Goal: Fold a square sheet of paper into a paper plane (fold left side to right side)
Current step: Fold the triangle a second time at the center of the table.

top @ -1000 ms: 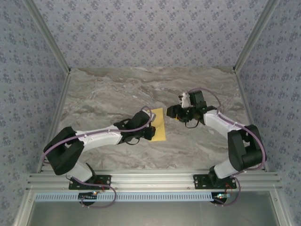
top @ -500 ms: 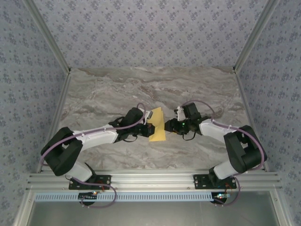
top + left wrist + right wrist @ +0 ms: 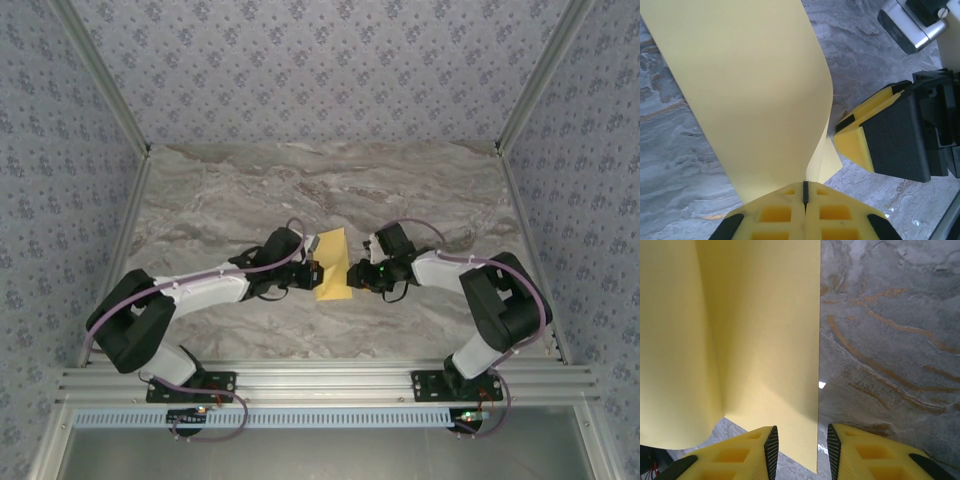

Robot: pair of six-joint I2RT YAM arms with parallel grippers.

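Note:
The square sheet of paper, mustard yellow, lies mid-table between both arms, bent over itself and partly lifted. My left gripper is shut on the sheet's left edge, and the sheet curves up and away from the fingers. My right gripper is open, and the sheet's straight free edge hangs between its two fingers without being pinched. One right finger shows close beside the paper in the left wrist view. The paper plane is out of view.
Grey marbled table with aluminium rails along its left, right and near sides. Patterned walls stand behind and beside it. Open table surface lies beyond the paper and to both sides of the arms.
My right arm has swung left and down until its open fingers straddle the paper's right edge. My left gripper has shifted slightly back left, holding the paper raised.

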